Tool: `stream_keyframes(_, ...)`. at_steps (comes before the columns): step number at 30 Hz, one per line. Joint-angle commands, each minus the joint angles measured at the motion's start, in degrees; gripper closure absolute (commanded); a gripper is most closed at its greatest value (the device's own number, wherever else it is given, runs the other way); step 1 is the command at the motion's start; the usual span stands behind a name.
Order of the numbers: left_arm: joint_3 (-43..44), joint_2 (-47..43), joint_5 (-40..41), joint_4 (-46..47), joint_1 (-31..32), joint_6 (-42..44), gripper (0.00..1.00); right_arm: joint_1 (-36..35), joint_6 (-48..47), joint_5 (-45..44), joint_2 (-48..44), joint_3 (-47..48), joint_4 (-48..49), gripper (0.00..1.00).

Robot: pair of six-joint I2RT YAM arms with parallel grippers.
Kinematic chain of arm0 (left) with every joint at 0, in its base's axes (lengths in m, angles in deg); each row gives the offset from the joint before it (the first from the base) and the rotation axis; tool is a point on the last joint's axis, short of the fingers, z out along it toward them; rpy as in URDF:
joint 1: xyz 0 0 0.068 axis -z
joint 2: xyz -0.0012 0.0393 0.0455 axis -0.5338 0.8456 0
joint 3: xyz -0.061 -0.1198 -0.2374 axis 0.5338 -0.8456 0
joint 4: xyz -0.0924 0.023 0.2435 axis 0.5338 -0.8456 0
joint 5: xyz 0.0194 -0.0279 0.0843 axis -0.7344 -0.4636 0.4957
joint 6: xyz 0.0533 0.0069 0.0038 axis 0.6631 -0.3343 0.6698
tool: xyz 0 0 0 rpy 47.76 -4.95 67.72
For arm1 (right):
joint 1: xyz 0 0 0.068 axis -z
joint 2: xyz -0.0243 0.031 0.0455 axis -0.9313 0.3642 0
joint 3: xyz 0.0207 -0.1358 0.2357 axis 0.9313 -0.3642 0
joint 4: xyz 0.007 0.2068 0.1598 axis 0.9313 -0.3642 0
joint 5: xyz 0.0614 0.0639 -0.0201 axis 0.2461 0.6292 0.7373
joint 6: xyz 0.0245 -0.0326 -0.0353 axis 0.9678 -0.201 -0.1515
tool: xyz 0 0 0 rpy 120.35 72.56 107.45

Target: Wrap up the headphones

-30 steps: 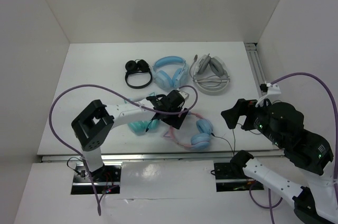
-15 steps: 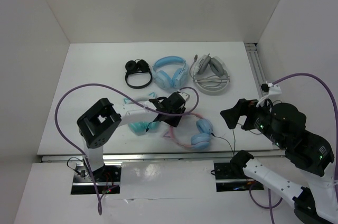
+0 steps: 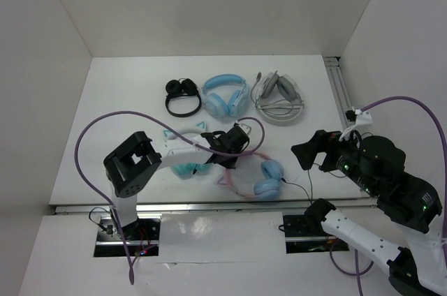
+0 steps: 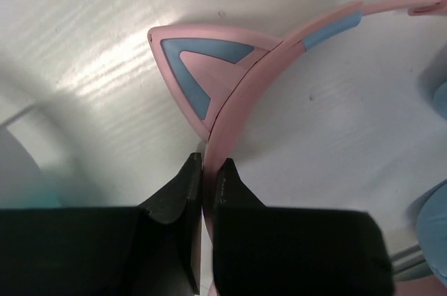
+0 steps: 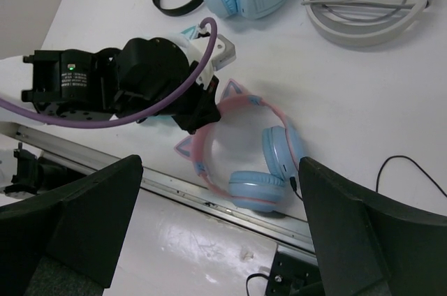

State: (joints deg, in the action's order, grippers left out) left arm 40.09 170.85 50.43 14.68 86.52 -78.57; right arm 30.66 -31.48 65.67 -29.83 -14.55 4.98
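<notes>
The headphones (image 3: 255, 174) lie flat on the table (image 3: 126, 93) near its front edge, between the two arms. We have the left gripper (image 4: 207, 165) pinching the pink headband (image 4: 241, 111) edge-on, just below one cat ear (image 4: 199, 65). The band looks like thin, stiff plastic, light and a little springy, so we judge this grip sound, though smooth enough to slip. The padded ear cups (image 5: 257, 188) are bulkier and poorer to grip. The thin black cable (image 5: 399, 158) is limp and trails off to the right; that is the part to gather for winding. The right gripper (image 3: 302, 152) hovers with fingers spread wide, holding nothing. We see no container anywhere; a teal pair (image 3: 186, 167) lies just beside.
</notes>
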Motion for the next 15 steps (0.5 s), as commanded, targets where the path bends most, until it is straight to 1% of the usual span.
stream_keyframes(1,4.3,-3.8,5.2,-11.1,2.2,-2.4,1.0,0.4,-0.5,-1.4,-0.9,1.9,2.3,0.0)
stream_keyframes(2,6.0,-4.8,6.1,-13.8,2.8,-3.5,1.0,0.4,-0.5,-1.4,-1.0,2.4,2.9,0.0)
stream_keyframes(3,10.7,-5.6,8.6,-20.5,2.8,-4.5,1.0,0.4,-0.5,-2.1,-2.3,2.4,3.6,0.0)
stream_keyframes(5,15.8,-8.2,10.8,-27.2,2.8,-7.2,1.0,0.4,-0.5,-1.5,-4.5,2.4,6.1,0.0)
stream_keyframes(6,18.0,-9.4,12.0,-29.5,3.4,-7.2,1.0,0.4,-0.5,-1.5,-7.2,2.4,9.9,0.0)
stream_keyframes(7,22.4,-10.6,14.1,-33.8,3.4,-8.4,1.0,0.4,-1.7,0.1,-8.4,1.6,11.6,0.0)
stream_keyframes(9,27.2,-13.6,15.8,-38.5,3.4,-8.4,1.0,0.4,-2.8,0.7,-11.0,0.1,16.1,0.0)
stream_keyframes(10,33.8,-13.6,19.4,-41.9,3.4,-10.7,1.0,0.4,-3.3,0.7,-11.0,-0.9,16.9,0.0)
stream_keyframes(11,37.7,-13.6,22.4,-51.1,3.4,-12.2,1.0,0.4,-3.3,0.7,-11.8,-1.7,17.9,0.0)
stream_keyframes(12,41.4,-14.2,25.9,-55.7,3.4,-13.7,1.0,0.4,-3.3,0.7,-11.8,-2.6,19.9,0.0)
stream_keyframes(13,47.9,-14.2,31.8,-59.9,3.4,-15.1,1.0,0.4,-3.3,2.0,-11.8,-3.4,21.2,0.0)
stream_keyframes(14,48.9,-15.4,32.6,-61.9,1.0,-13.2,1.0,0.4,-3.3,3.7,-11.8,-5.5,22.9,0.0)
stream_keyframes(15,49.4,-16.9,31.7,-61.9,-1.5,-11.9,1.0,0.4,-4.3,5.7,-10.5,-6.7,26.9,0.0)
